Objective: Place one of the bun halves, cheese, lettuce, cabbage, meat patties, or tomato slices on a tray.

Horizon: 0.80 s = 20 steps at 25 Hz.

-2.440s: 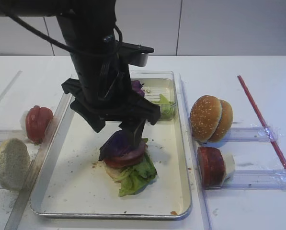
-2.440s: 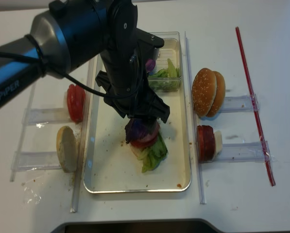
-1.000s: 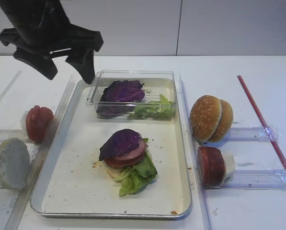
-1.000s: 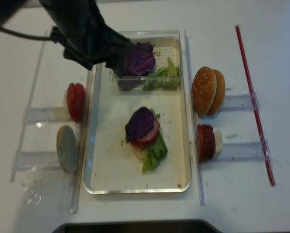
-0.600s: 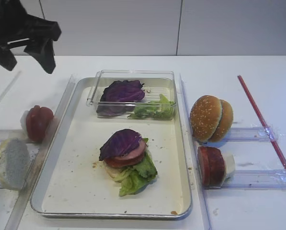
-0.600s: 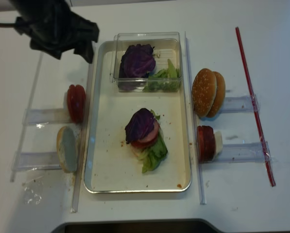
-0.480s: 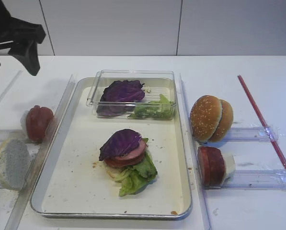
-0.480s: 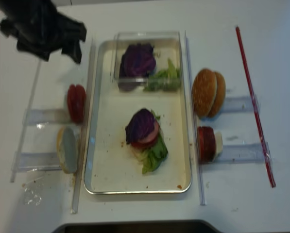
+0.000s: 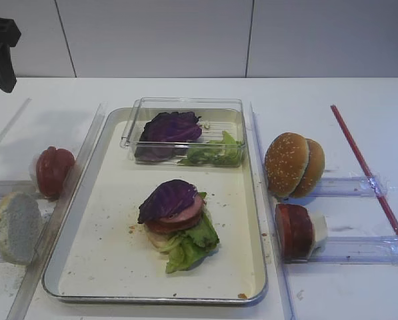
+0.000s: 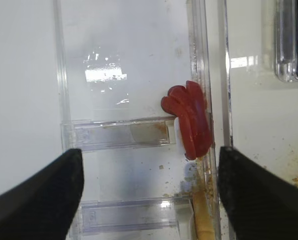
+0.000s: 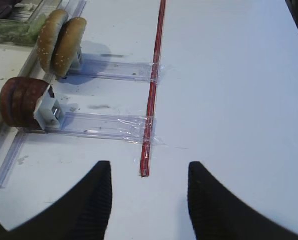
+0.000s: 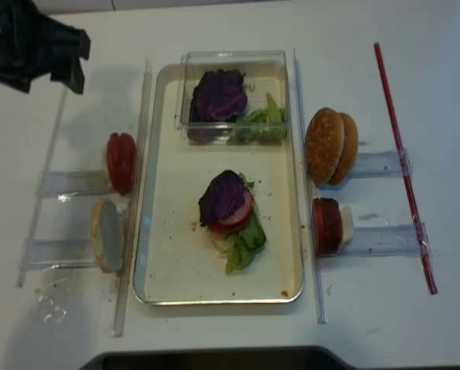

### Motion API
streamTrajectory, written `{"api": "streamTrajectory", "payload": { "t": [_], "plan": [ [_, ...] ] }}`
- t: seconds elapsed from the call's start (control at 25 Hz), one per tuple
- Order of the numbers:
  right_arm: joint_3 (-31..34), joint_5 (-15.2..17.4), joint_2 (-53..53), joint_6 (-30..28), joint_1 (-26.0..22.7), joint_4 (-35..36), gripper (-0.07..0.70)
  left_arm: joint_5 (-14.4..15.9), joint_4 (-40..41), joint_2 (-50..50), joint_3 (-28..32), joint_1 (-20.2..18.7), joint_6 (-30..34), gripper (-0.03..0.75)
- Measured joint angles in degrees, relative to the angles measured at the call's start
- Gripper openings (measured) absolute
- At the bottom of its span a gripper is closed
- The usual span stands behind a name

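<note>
While the left hand [image 12: 41, 54] was held high, wide and empty, above the table's [image 12: 368, 308] far left corner, the cabbage [image 9: 167, 199] was seen atop the stack on the tray [image 9: 105, 267].

You have one tray [image 9: 99, 140], one clear box [image 9: 183, 105], two cabbage leaves [image 9: 167, 198], three bun halves [image 9: 286, 164] outside the stack, and one red straw [image 9: 365, 170].
</note>
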Motion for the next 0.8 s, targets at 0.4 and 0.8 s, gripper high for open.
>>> {"api": "streamTrajectory", "payload": {
  "t": [0.4,0.8],
  "plan": [
    [0.00,-0.12,0.00,0.00,0.00,-0.07,0.382,-0.09,-0.32,-1.86,2.10,0.14,0.22,0.505],
    [0.00,-0.12,0.00,0.00,0.00,-0.07,0.382,0.02,-0.23,-12.49,13.87,0.14,0.22,0.503]
  ]
}}
